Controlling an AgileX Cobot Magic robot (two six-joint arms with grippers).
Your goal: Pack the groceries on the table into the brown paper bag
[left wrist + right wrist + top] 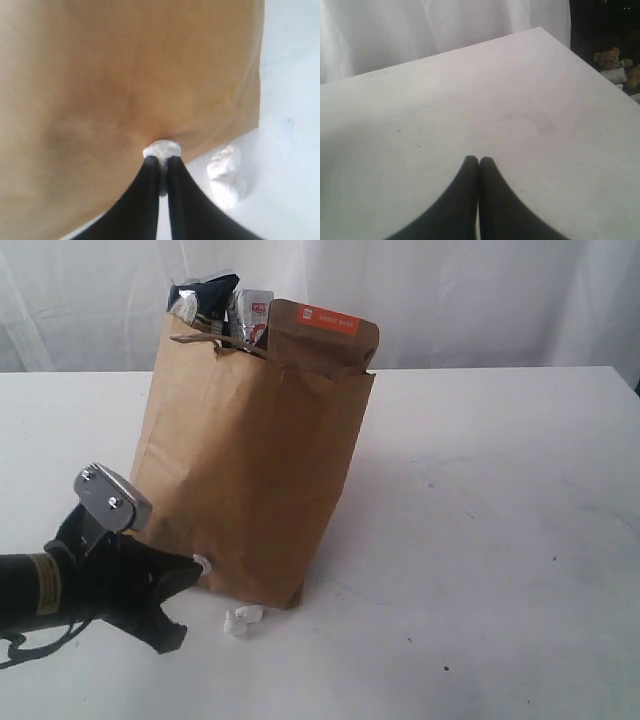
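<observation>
The left pincer (pixel 164 161) pinches a white lump (pixel 161 148) beside the bag (pixel 125 75); the right pincer (pixel 479 161) is closed, empty.

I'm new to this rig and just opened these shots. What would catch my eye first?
The tall brown paper bag stands mid-table, stuffed, with the orange-labelled brown pouch and dark spaghetti packet poking out of its top. At its base the left gripper pinches a small white bit right by the paper wall. Loose white bits lie on the table beside the bag's near corner.
</observation>
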